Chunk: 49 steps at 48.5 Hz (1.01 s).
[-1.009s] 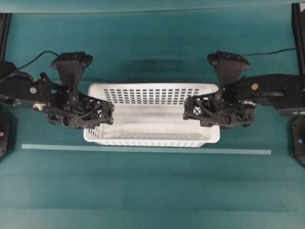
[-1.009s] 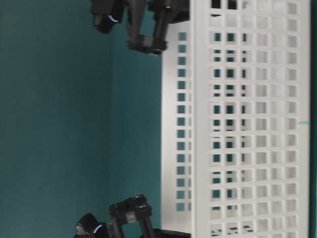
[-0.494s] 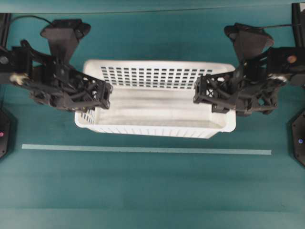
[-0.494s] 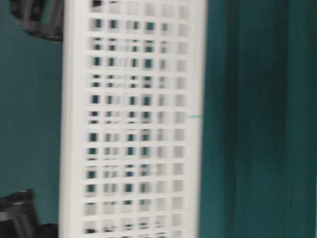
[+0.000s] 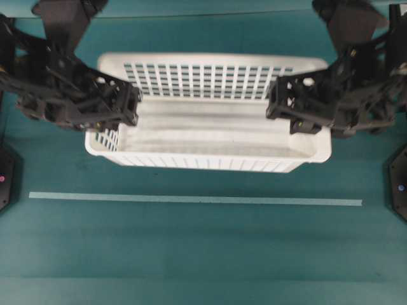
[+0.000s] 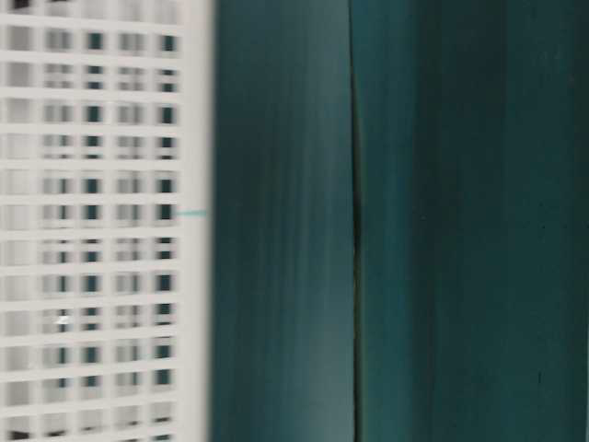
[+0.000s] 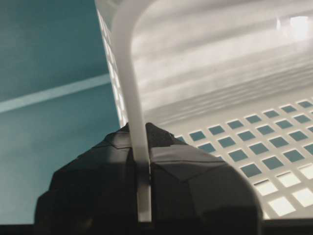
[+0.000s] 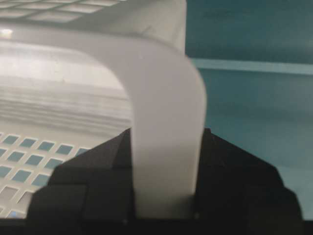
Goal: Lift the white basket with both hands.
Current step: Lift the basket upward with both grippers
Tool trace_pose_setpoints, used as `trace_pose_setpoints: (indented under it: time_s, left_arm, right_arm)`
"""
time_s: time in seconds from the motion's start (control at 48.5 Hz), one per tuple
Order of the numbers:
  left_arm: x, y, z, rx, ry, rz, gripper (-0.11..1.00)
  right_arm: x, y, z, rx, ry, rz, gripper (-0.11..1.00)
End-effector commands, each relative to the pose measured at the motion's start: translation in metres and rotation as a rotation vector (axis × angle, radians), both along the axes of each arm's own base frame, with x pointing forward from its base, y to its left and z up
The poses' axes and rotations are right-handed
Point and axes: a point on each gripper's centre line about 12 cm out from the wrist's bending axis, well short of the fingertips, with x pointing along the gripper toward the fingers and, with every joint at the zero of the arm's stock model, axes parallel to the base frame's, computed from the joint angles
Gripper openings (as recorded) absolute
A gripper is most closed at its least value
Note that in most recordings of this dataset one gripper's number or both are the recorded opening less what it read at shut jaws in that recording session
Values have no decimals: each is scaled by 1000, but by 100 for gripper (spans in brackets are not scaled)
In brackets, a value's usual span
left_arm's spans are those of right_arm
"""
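The white basket (image 5: 210,143), slotted walls and smooth floor, hangs in the air above the teal table in the overhead view. My left gripper (image 5: 127,105) is shut on the rim of its left end wall; the left wrist view shows the thin white rim (image 7: 134,103) pinched between the black jaws. My right gripper (image 5: 280,108) is shut on the rim of its right end wall; the right wrist view shows the broad white rim (image 8: 166,122) between the jaws. The table-level view shows the basket's slotted wall (image 6: 101,221), blurred, at the left edge.
A pale tape line (image 5: 191,199) runs across the teal table in front of the basket. Flat black plates with a coloured dot sit at the left edge (image 5: 5,178) and right edge (image 5: 399,187) of the table.
Both grippers have risen with the basket in them; it looks larger from overhead and has slid left and out of most of the table-level view.
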Motion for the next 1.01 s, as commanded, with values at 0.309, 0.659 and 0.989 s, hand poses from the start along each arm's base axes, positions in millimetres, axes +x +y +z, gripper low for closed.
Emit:
trace_pose_setpoints:
  time_s: [0.309, 0.659, 0.989]
  left_arm:
    - [-2, -2, 79, 48, -119, -64, -4]
    - [-3, -3, 120, 88, -180, -120, -4]
    - [-2, -5, 161, 114, -180, -164, -4]
  right_arm:
    - [9, 4, 61, -82, -123, 160, 18]
    - [-1, 7, 105, -88, -115, 181, 18]
    - [2, 10, 150, -119, -156, 247, 18]
